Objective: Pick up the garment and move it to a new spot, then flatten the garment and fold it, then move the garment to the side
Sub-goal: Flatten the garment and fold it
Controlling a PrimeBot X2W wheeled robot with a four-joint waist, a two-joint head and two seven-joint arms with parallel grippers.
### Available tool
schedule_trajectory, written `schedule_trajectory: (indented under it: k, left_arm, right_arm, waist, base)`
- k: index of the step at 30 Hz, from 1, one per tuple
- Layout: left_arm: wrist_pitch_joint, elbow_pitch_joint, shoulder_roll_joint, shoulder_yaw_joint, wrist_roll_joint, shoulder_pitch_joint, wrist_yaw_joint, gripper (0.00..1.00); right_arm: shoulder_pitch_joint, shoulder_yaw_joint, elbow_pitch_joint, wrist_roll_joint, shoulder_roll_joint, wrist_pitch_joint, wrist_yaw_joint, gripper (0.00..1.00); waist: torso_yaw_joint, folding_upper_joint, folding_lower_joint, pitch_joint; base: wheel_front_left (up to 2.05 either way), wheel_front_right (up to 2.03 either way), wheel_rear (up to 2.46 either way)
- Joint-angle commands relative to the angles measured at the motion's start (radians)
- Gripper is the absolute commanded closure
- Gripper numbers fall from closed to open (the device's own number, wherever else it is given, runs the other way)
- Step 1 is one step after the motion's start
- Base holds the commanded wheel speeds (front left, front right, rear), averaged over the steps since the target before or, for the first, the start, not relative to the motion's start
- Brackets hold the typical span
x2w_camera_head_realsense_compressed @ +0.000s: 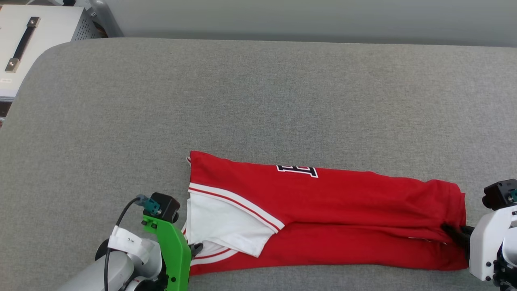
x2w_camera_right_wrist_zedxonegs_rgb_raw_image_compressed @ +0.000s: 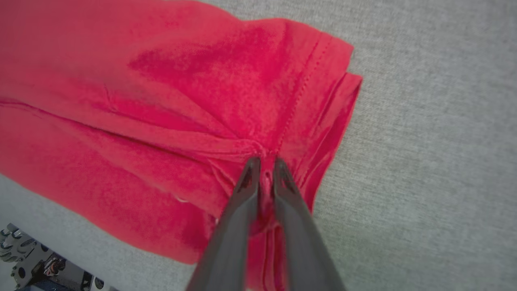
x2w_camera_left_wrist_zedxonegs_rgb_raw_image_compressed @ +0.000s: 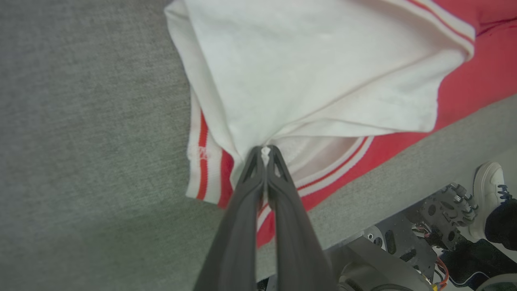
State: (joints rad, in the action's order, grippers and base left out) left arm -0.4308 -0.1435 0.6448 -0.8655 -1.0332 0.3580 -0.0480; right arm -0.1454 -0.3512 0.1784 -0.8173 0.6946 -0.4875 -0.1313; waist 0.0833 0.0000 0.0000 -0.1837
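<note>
One wide grey table (x2w_camera_head_realsense_compressed: 258, 89), and close along its near edge the garment (x2w_camera_head_realsense_compressed: 343, 210), folded into a long red band. Judged: the close of a lengthwise fold, both ends pinched. To do it well: lower both ends flat onto the table together, hold the band taut along its length, let go on both sides at once, then draw straight out toward the table's left and right ends, with no dragging of layers. Long axis parallel to that near edge; neck and white sleeve (x2w_camera_head_realsense_compressed: 226, 222) toward the table's left end, hem (x2w_camera_right_wrist_zedxonegs_rgb_raw_image_compressed: 307, 89) toward its right end, black lettering (x2w_camera_head_realsense_compressed: 297, 170) half tucked at the fold nearer the table's far edge. Left end effector (x2w_camera_left_wrist_zedxonegs_rgb_raw_image_compressed: 265, 152) clamped tight on white cloth beside the striped trim (x2w_camera_left_wrist_zedxonegs_rgb_raw_image_compressed: 203, 161). Right end effector (x2w_camera_right_wrist_zedxonegs_rgb_raw_image_compressed: 264, 163) nearly closed, a tuck of red cloth between the fingers, puckers running to the tips, so probably gripping.
</note>
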Motion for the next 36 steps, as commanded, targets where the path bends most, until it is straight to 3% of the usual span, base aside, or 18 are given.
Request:
schedule_trajectory:
  k: [1, 2, 14, 22, 27, 31, 36]
  left_arm:
    - [0.006, -0.011, -0.01, -0.005, 0.01, 0.008, 0.006, 0.13]
    - [0.012, -0.016, -0.012, -0.006, 0.013, 0.008, 0.006, 0.0]
    - [0.175, -0.001, -0.035, 0.058, 0.018, -0.021, -0.015, 0.0]
    - [0.506, 0.073, -0.08, 0.19, 0.069, -0.045, -0.059, 0.0]
    - [0.675, 0.082, -0.118, 0.251, 0.149, -0.058, -0.063, 0.0]
    - [0.691, 0.099, -0.16, 0.352, 0.269, -0.077, -0.069, 0.0]
    - [0.692, 0.14, -0.25, 0.514, 0.435, -0.151, -0.013, 0.0]
  right_arm:
    - [-0.003, 0.0, 0.01, 0.008, -0.01, 0.008, 0.001, 0.0]
    - [-0.003, 0.0, 0.013, 0.009, -0.014, 0.009, 0.001, 0.0]
    - [0.034, 0.09, -0.054, 0.0, -0.03, -0.012, 0.001, 0.0]
    - [0.116, 0.246, -0.132, 0.046, -0.114, -0.147, 0.001, 0.0]
    - [0.146, 0.334, -0.165, 0.12, -0.192, -0.208, 0.001, 0.0]
    - [0.155, 0.389, -0.174, 0.177, -0.248, -0.237, 0.001, 0.0]
    - [0.144, 0.457, -0.161, 0.239, -0.308, -0.262, 0.001, 0.0]
  waist:
    - [-0.002, 0.0, 0.0, 0.006]
    - [-0.003, 0.0, 0.0, 0.01]
    - [-0.015, 0.0, 0.0, 0.092]
    - [-0.016, 0.0, 0.0, 0.096]
    - [-0.007, 0.0, 0.0, 0.081]
    - [0.004, 0.0, 0.0, 0.067]
    - [0.014, 0.0, 0.0, 0.047]
  base:
    - [0.0, 0.0, 0.0]
    - [0.0, 0.0, 0.0]
    - [0.0, 0.0, 0.0]
    - [0.0, 0.0, 0.0]
    - [0.0, 0.0, 0.0]
    - [0.0, 0.0, 0.0]
    - [0.0, 0.0, 0.0]
